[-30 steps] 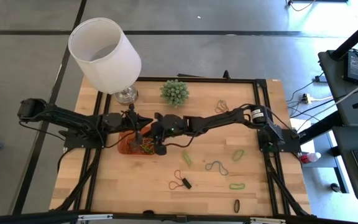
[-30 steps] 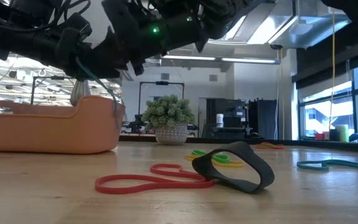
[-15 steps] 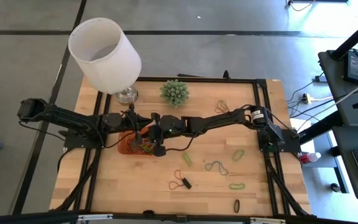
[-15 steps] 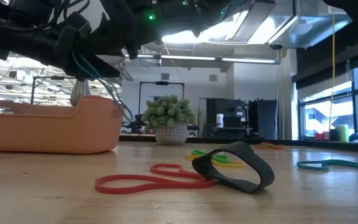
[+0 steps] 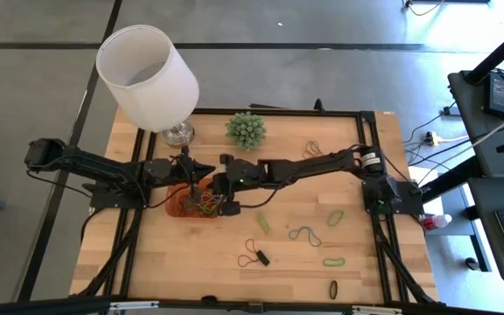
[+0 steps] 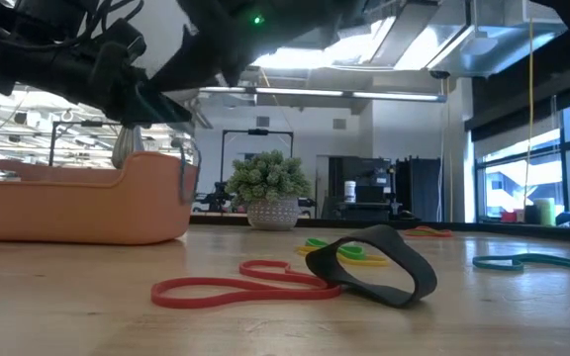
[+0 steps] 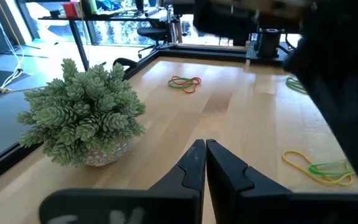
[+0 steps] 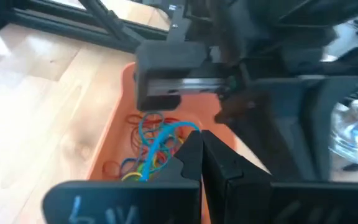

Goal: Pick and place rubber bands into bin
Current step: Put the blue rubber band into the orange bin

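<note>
Orange bin (image 5: 185,203) sits right under the right hand (image 8: 199,144), whose fingers are pinched together on a blue rubber band (image 8: 157,146) dangling over the pile of bands (image 8: 143,155) inside. Just beside it the left hand (image 7: 204,163) hovers over the bin's edge, fingers closed and empty. More bands (image 5: 305,234) lie loose on the surface (image 5: 191,262), well off to the right hand's far side.

Even daylight from above; ceiling panels (image 6: 414,40) glare (low view), and the right wrist view is motion-blurred.
</note>
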Robot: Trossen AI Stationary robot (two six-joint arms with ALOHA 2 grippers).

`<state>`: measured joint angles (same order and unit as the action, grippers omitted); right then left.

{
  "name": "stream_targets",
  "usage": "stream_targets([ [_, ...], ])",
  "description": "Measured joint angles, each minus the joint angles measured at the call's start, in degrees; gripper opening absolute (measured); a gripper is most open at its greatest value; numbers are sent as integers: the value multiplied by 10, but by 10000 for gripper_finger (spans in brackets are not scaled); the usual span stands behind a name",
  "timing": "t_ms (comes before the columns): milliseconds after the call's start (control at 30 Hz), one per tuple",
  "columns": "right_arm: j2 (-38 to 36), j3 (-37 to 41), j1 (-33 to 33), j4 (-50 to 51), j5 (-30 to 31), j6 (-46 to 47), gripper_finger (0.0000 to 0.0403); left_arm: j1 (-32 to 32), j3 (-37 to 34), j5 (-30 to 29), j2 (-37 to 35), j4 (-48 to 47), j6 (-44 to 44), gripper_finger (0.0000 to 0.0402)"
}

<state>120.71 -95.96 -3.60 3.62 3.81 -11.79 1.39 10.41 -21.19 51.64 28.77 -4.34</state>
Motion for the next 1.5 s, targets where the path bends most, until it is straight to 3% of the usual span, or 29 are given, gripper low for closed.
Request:
stream_targets([
  [700, -30, 8, -7, -16, 1, -8, 1, 0, 0, 2, -1, -3, 0, 7],
  [1067, 12, 55, -7, -52, 1, 36, 1, 0, 0, 2, -1, -2, -3, 7],
  [1233, 53, 55, -7, -137, -17, 68, 1, 0, 0, 1, -1, 2, -4, 8],
  [1500, 73, 55, -2, -130, -21, 73, 2, 0, 0, 1, -1, -2, -5, 8],
])
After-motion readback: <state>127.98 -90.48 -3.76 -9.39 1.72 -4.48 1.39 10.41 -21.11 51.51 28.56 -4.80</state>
